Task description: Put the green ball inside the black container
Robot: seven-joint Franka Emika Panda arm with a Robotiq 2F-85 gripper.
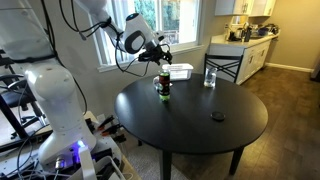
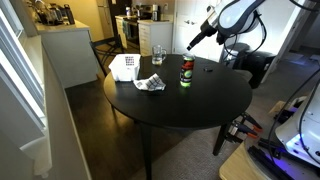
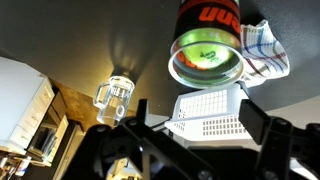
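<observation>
Green ball (image 1: 164, 78) sits in the black container (image 1: 165, 93), mid-frame. End effector (image 1: 161, 63) hangs just above it, fingers spread, not touching.

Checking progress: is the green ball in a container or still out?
In. The wrist view shows the ball sitting within the rim of the dark, red-lettered can; both exterior views show green at its bottom.
</observation>
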